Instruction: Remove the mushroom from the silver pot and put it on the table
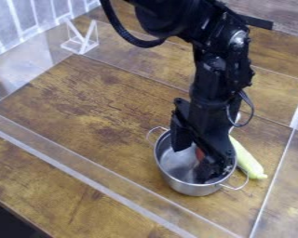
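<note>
One wide-open gripper (197, 158): reaches down into the silver pot (189, 186), fingers parted around a visible reddish bit of the mushroom (200, 156), inside the pot. Cannot tell whether touching it or apart.

On my feed, a pale slatted rack or railing (33, 20) stands at the upper left, with a pale wire-like frame (81, 37) near it. Light spreads softly across the scene, and I see a very dark area (7, 223) in the lower left corner, too dim to make out.
</note>
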Robot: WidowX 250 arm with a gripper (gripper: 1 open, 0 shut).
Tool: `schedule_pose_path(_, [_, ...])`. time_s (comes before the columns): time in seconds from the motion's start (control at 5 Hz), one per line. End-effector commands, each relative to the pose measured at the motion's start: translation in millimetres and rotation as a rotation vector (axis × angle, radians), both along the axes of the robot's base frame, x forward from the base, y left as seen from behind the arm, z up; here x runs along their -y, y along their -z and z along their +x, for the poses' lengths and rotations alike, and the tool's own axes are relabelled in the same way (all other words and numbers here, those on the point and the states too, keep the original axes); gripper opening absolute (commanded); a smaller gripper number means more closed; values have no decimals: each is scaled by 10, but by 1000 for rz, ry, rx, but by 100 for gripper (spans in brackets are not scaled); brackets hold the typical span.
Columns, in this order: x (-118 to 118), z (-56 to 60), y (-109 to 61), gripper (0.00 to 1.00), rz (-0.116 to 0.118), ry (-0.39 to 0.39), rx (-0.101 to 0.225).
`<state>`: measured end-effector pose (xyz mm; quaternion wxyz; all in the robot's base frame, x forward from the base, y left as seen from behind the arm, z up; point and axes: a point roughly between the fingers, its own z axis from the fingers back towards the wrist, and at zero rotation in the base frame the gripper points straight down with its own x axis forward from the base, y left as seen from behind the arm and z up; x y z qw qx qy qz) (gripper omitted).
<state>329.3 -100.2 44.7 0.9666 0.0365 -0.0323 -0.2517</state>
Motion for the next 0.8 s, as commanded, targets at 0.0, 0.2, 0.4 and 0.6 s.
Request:
schedule_pose_path(0.0, [113,123,-373,100,-44,41,104])
schedule_pose_path(0.2, [118,205,-378,100,-49,-11,102])
schedule_pose_path(0.4, [110,275,-330,100,-62,-69,97])
schedule_pose_path(0.6, [89,343,-283,100,-75,-129,83])
